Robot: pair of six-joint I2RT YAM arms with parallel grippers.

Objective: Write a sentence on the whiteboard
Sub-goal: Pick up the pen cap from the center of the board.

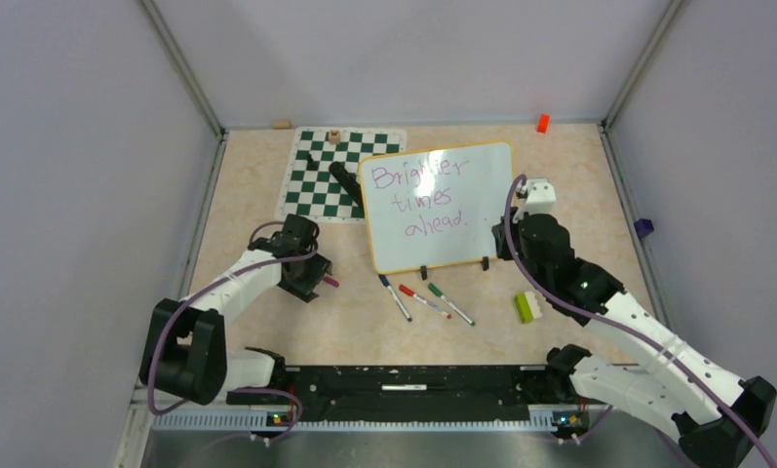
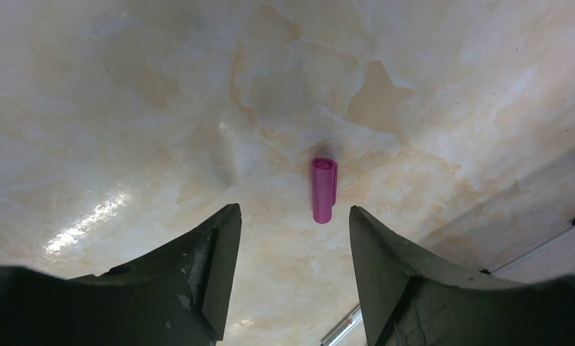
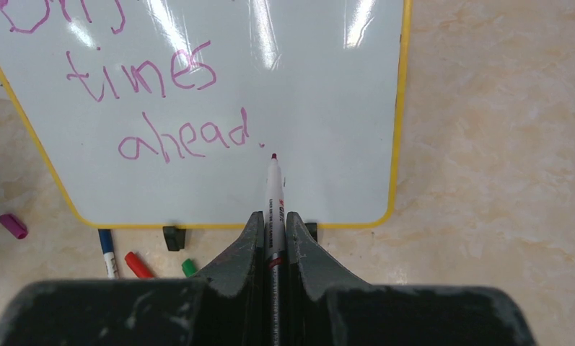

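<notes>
The whiteboard (image 1: 439,207) lies at table centre, yellow-rimmed, with two black clips on its near edge. The purple sentence (image 1: 425,198) reads "Brighter times ahead" in three slanted lines; the right wrist view shows "times ahead." (image 3: 176,137) on the board (image 3: 327,108). My right gripper (image 3: 273,216) is shut on a white marker (image 3: 274,187), its purple tip just right of the final dot, over the board; in the top view it (image 1: 509,230) is at the board's right edge. My left gripper (image 2: 293,216) is open and empty, just above the table by a purple marker cap (image 2: 323,189); in the top view it (image 1: 311,278) is left of the board.
A green-and-white chess mat (image 1: 326,174) with a few pieces lies behind the board's left side. Blue, red and green markers (image 1: 426,300) lie in front of the board. A green-and-white block (image 1: 528,307) lies at the front right. An orange block (image 1: 542,123) sits at the back wall.
</notes>
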